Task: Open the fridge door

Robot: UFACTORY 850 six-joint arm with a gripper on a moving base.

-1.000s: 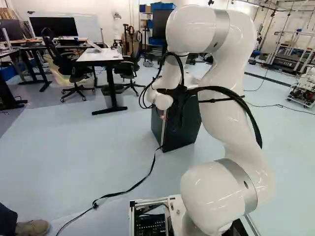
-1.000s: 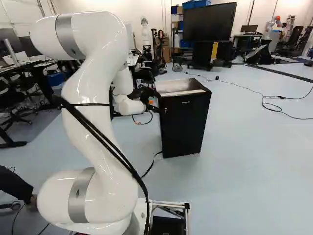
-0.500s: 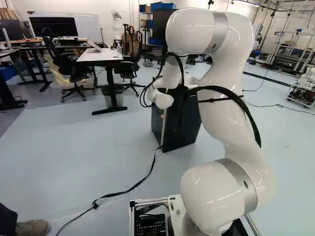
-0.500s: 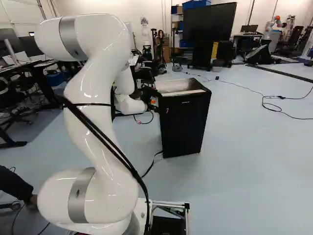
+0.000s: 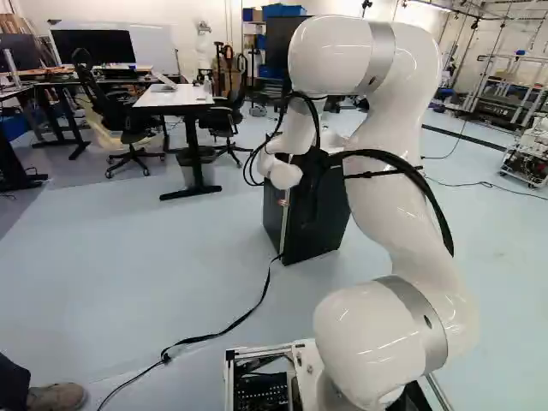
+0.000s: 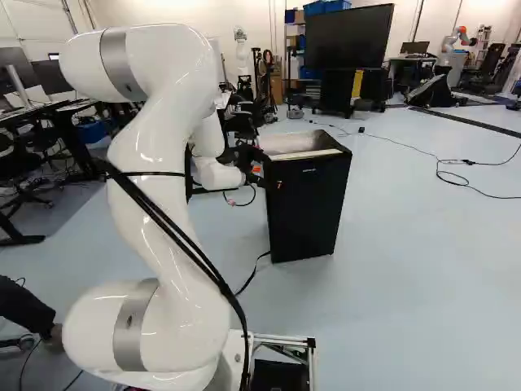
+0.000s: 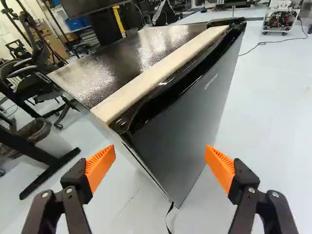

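Your pincer [image 7: 160,157]: spread wide | fridge door [image 7: 187,109]: shut, corner ahead between fingertips | likely so you can catch its edge

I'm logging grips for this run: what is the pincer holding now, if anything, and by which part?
Nothing is held: the pincer is open, its orange pads wide apart, with the fridge door ungripped.
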